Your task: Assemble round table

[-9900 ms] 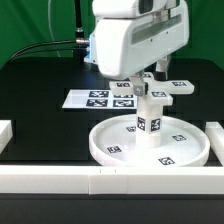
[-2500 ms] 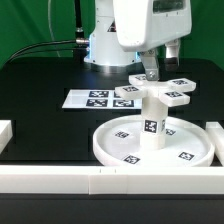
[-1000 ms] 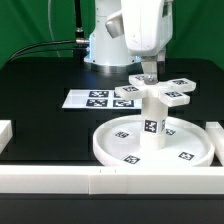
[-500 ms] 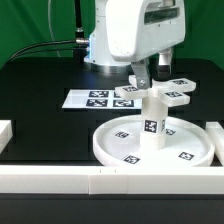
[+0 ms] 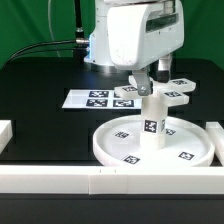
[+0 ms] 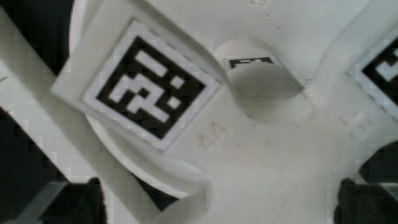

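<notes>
The gripper (image 5: 147, 78) hangs directly over the cross-shaped piece (image 5: 160, 93), its fingers spread to either side of the cross's hub; the jaws stand parted and grip nothing, the dark fingertips (image 6: 75, 200) showing apart at either side in the wrist view; whether they touch the cross cannot be told. Directly beneath the gripper the cross-shaped piece sits flat on top of the cylinder leg (image 5: 153, 122), its tagged arms reaching outward; the wrist view shows its white face close up, with a large tag (image 6: 148, 85) on one arm. The leg stands upright below the gripper at the middle of the round disc (image 5: 105, 143); the marker board (image 5: 85, 99) lies behind the disc, on the exterior view's left of the gripper.
</notes>
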Robot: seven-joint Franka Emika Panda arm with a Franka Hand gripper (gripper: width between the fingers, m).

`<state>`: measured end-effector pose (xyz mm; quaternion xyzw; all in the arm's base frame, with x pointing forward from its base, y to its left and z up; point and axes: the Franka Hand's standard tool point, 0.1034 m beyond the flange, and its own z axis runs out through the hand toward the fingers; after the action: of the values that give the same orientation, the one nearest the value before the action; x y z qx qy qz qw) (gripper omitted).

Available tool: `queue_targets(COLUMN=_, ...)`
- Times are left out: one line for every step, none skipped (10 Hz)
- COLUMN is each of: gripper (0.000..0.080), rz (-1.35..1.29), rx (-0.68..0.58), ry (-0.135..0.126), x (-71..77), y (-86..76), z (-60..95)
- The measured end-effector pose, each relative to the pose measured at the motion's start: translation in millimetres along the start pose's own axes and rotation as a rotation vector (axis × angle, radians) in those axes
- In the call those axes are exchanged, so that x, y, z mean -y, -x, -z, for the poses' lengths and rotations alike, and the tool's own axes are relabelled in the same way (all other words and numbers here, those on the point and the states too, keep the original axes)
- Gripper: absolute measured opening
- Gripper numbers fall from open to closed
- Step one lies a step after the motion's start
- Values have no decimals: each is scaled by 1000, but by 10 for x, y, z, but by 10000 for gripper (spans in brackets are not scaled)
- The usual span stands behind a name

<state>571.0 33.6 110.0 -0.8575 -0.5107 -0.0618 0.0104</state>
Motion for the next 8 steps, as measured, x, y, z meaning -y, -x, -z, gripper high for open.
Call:
queue_targets(gripper=649, rz=0, rx=0, ry=0, x=-1, y=0, z=1)
queue_targets(gripper=649, rz=14, rx=1, ry=-1, x=-1, y=2, z=2)
queue_targets(gripper=649, rz=44, rx=4, ry=-5, x=3, y=2, z=3)
queue_targets(gripper=649, rz=74, rx=11, ry=-12, x=24, y=-9, z=11)
queue_targets(gripper=649, rz=84, rx=12, ry=-19, x=67, y=-51, z=44)
queue_targets(gripper=649, rz=90, rx=12, ry=-21, x=87, y=-61, z=62)
queue_targets(gripper=649, rz=97, rx=12, ry=-23, x=97, y=-61, z=53)
queue_targets(gripper=649, rz=94, rx=13, ry=-23, x=94, y=-52, z=49)
